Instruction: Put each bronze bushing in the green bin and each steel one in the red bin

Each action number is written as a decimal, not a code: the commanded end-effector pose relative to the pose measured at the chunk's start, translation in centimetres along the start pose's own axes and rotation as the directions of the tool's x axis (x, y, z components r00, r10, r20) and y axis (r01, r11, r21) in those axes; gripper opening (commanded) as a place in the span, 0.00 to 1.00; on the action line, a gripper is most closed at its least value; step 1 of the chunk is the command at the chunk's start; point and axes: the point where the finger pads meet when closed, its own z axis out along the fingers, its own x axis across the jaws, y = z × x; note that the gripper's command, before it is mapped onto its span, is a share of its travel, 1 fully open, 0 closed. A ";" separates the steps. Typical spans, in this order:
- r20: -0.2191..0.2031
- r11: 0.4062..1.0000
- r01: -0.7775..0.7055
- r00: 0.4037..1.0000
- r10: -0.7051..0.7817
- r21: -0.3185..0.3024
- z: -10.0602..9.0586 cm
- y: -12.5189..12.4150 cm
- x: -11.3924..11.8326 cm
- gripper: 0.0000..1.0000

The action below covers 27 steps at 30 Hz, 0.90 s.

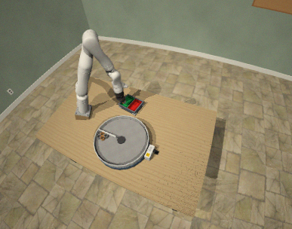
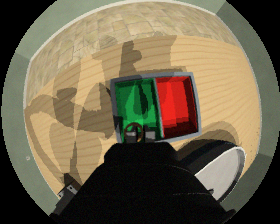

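My gripper (image 1: 120, 96) hangs just above the left edge of the green bin (image 1: 126, 102), which adjoins the red bin (image 1: 136, 105) in one tray. In the wrist view the fingertips (image 2: 133, 131) are shut on a small bushing, with the green bin (image 2: 134, 106) right beneath them and the red bin (image 2: 176, 105) to the right. The held bushing is bronze. A small cluster of bronze bushings (image 1: 102, 135) sits at the left rim of the grey turntable (image 1: 121, 141).
A white bar (image 1: 109, 134) runs from the turntable's hub to the bushings. A white control box (image 1: 149, 154) stands at the turntable's right side. The arm's base (image 1: 83, 113) stands left of the bins. The turntable edge shows in the wrist view (image 2: 219, 168).
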 end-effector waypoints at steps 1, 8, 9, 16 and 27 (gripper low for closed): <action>0.008 1.000 0.006 1.000 -0.006 -0.008 0.4 0.1 -0.4 0.00; 0.007 1.000 0.005 1.000 -0.005 -0.007 0.4 0.1 -0.3 0.00; 0.007 1.000 0.005 1.000 -0.005 -0.007 0.6 0.1 -0.3 0.00; 0.007 1.000 0.005 1.000 -0.005 -0.007 1.1 0.1 -0.4 0.00; 0.008 1.000 0.006 1.000 -0.006 -0.008 1.6 0.1 -0.4 0.00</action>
